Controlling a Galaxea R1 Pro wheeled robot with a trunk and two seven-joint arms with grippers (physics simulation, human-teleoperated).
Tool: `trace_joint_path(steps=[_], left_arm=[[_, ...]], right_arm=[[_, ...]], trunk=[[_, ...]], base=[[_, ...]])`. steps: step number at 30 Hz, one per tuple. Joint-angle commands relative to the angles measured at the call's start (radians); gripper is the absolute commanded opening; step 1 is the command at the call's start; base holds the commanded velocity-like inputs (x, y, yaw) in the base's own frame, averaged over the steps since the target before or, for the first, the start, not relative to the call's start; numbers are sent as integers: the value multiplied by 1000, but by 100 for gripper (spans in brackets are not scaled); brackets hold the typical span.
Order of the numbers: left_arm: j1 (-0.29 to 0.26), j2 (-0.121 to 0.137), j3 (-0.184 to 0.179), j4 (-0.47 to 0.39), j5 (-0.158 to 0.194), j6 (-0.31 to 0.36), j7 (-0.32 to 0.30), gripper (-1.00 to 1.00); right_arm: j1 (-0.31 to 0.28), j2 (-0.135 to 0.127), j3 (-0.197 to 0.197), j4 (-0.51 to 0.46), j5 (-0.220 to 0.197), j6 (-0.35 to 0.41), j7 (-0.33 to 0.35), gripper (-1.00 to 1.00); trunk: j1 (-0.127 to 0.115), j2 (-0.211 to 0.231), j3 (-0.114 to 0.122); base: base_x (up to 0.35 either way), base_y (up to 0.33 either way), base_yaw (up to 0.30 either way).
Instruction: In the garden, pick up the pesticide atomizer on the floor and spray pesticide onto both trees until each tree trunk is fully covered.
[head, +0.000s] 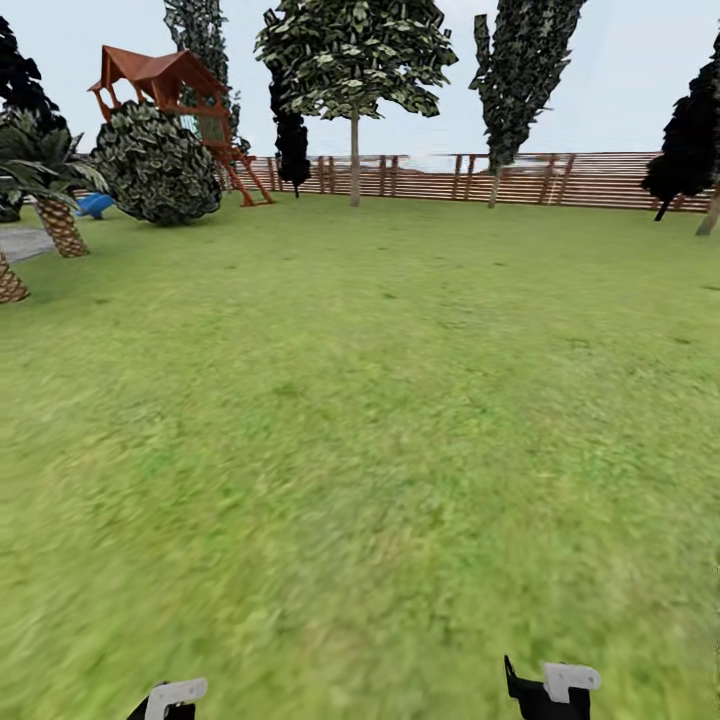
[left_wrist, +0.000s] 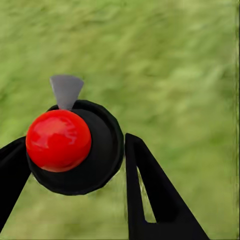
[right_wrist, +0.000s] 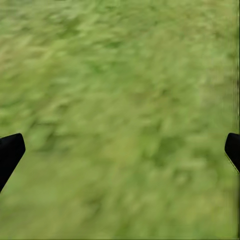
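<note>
Left wrist view: the pesticide atomizer (left_wrist: 75, 150), black w/ red spot and grey trigger head, sits between the left gripper (left_wrist: 75, 170) fingers, 1 finger (left_wrist: 150, 195) just beside it, the other touching; the grip looks clenched on it, above the grass (left_wrist: 165, 60). Right gripper (right_wrist: 120, 150) is spread wide, holding nothing. Head view: 2 pale-trunked trees (head: 352, 70) (head: 520, 70) by the slat fence (head: 600, 180), 1 round bush (head: 157, 165), 1 red-roofed play tower (head: 165, 85).
</note>
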Motion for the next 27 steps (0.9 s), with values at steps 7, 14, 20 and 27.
trace_joint_path(steps=[7, 14, 20, 27], left_arm=[[0, -1, 0, 7, 1, 0, 0, -100], [0, -2, 0, 10, 1, 0, 1, -100], [0, -3, 0, 11, 2, 0, 0, -100], [0, -3, 1, 11, 1, 0, 0, -100]], right_arm=[[53, 40, 1, -1, 5, -169, 5, 100], [54, 47, 3, 0, 6, -168, 8, 100], [54, 45, 1, 0, 5, -168, 3, 100], [56, 46, 1, 70, 4, -167, 1, 100]], trunk=[[0, 0, 1], [0, 0, 1], [0, 0, 1], [0, 0, 1]], base=[[338, 0, -196], [338, 0, -6], [338, 0, 0], [338, 0, 0]])
